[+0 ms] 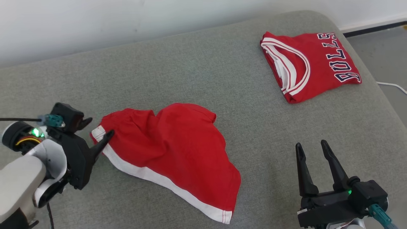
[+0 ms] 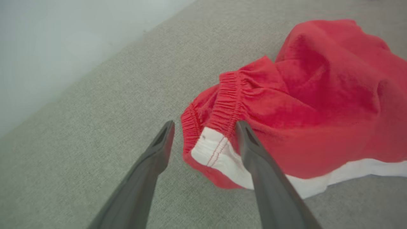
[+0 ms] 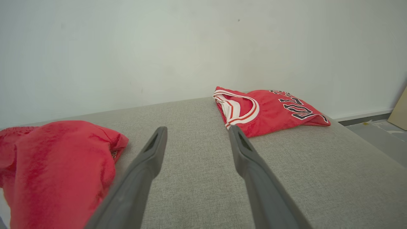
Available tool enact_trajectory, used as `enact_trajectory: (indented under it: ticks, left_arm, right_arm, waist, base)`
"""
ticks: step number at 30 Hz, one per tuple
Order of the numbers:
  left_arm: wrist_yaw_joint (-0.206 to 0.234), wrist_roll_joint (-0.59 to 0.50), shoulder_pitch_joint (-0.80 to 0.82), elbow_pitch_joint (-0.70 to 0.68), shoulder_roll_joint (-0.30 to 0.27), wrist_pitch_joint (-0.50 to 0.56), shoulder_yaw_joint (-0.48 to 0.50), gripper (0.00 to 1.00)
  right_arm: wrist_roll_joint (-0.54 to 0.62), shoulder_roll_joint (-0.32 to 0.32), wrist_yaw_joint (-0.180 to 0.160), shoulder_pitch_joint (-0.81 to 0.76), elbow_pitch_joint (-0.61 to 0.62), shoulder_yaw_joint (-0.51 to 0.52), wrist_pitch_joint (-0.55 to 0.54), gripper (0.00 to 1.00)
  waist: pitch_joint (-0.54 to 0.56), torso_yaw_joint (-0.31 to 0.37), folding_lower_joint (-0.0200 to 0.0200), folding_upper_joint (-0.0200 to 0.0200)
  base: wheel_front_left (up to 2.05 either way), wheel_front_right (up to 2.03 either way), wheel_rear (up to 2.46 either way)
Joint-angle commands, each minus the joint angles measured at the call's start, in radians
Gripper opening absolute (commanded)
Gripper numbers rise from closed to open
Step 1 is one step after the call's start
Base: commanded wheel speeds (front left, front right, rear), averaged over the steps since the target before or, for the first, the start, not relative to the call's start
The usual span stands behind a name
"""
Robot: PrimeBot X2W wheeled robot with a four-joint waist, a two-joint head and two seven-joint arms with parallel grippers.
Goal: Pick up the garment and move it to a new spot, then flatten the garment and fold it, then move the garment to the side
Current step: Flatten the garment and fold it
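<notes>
Grey woven upholstery [image 1: 197,66] is being shown across most of the head view, and it is being backed by a pale wall [image 1: 95,22]. Its middle-left part is being covered by the garment, a pair of red shorts [image 1: 171,143], which is being seen lying in a rumpled heap with a white band [image 1: 165,183] running along the near edge. The far right corner of the upholstery is being occupied by a folded red jersey [image 1: 308,63] with white trim and dark lettering, well apart from the shorts.

At the left end of the shorts, the left gripper [image 1: 101,126] is being held with its fingers spread wide, and nothing is being clamped. In the left wrist view the corner of the gathered waistband [image 2: 227,101] is being straddled by the two fingers, with one finger being seen across the white band. Whether the cloth is being touched cannot be told.

At the lower right, the right gripper [image 1: 311,143] is being held just as wide and empty over bare upholstery, its fingers being pointed toward the jersey. A thin white cable [image 1: 392,84] is being seen on the floor [image 1: 388,51] beyond the right edge.
</notes>
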State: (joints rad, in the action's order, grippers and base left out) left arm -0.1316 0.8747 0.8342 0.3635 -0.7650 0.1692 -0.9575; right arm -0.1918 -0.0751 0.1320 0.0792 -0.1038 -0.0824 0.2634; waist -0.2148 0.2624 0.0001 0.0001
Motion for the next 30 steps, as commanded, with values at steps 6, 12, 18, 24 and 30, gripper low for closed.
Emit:
enact_trajectory:
  ticks: [6, 12, 18, 24, 30]
  left_arm:
    - [0.002, 0.064, 0.051, 0.027, -0.015, 0.046, -0.124, 0.46]
    - [0.002, 0.079, 0.101, 0.033, -0.016, -0.036, -0.163, 0.00]
    - [0.002, 0.100, 0.108, 0.029, -0.005, -0.131, -0.145, 0.00]
    - [0.039, 0.155, 0.016, -0.032, -0.002, -0.241, -0.109, 0.00]
    - [0.131, 0.212, -0.167, -0.144, -0.010, -0.358, -0.095, 0.00]
  right_arm:
    - [0.000, 0.003, -0.003, 0.015, 0.003, 0.004, 0.001, 1.00]
    - [0.005, 0.000, -0.003, -0.001, 0.017, 0.024, 0.001, 1.00]
    - [0.009, -0.001, -0.003, -0.024, 0.013, 0.029, 0.001, 1.00]
    - [0.011, -0.013, -0.003, -0.039, 0.010, 0.042, 0.001, 1.00]
    - [0.013, -0.020, -0.003, -0.046, 0.003, 0.056, 0.001, 1.00]
  waist:
    - [-0.014, 0.017, -0.0001, -0.0001]
    - [-0.001, -0.005, -0.0001, -0.0001]
    - [0.029, -0.059, -0.0001, -0.0001]
    - [0.063, -0.148, -0.0001, -0.0001]
    - [0.085, -0.218, -0.0001, -0.0001]
  base:
    - [0.00, 0.00, 0.00]
    - [0.00, 0.00, 0.00]
    - [0.00, 0.00, 0.00]
    - [0.00, 0.00, 0.00]
    - [0.00, 0.00, 0.00]
